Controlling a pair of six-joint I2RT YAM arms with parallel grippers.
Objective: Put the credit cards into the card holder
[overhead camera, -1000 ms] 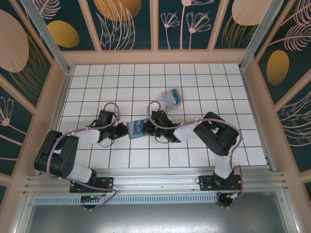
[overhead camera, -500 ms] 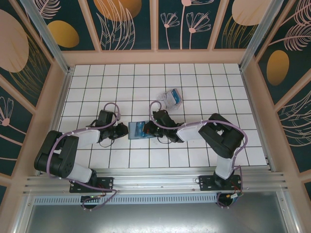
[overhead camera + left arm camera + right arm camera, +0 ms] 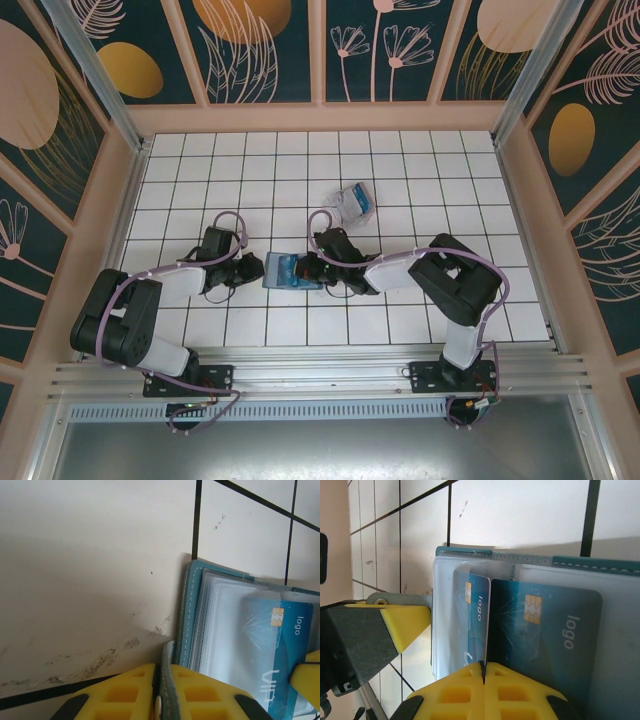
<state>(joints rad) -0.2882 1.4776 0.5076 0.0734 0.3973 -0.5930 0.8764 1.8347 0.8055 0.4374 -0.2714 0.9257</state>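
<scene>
Teal soft folding card holder point(image 3: 285, 271) open on tiled table point(image 3: 400, 180), between the tools.
Left tool point(image 3: 159, 682) clamps its limp cover; right tool point(image 3: 483, 675) closed, seemingly nudging stiff, slick dark-blue plastic card point(image 3: 545, 625); take by edges.

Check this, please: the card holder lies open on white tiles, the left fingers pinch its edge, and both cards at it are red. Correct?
Not quite: the right wrist view shows the lighter card and the darker card both blue, not red. The card holder does lie open on white tiles, and the left fingers pinch its edge.
</scene>
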